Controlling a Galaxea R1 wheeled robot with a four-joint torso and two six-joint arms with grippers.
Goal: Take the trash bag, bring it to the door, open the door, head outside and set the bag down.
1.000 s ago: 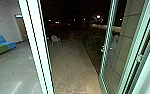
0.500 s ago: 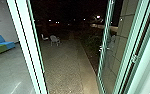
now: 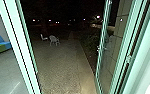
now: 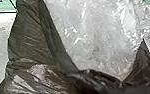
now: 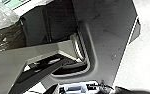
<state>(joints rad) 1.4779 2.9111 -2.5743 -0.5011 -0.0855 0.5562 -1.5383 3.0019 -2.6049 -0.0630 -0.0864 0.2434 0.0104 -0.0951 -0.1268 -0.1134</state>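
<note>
Trash bag [image 4: 33,45] close up in the left wrist view, of thin, dark, creased film with a sheen along the folds, the mouth gaping around crinkled clear plastic [image 4: 91,32]. In the right wrist view, beside the robot's own dark plate [image 5: 111,32] and jointed bar [image 5: 6,60]. Impossible to tell what bears its weight. Nor possible to tell how left gripper and right gripper stand, whether spread, pressed together or pinching the film.

Ahead in the head view, between a pale green left post [image 3: 17,37] and a glass door [image 3: 102,37] standing open at right, paving [image 3: 58,67] under a night sky. Toward the paving's far left corner, two white chairs [image 3: 54,40], near each other. Along its right edge, a paler strip [image 3: 87,77] and dark plants [image 3: 87,43]. Far off, small lights [image 3: 98,17].

Left of the post, on a grey floor [image 3: 6,67], a couch [image 3: 1,40] in blue, green and orange.
</note>
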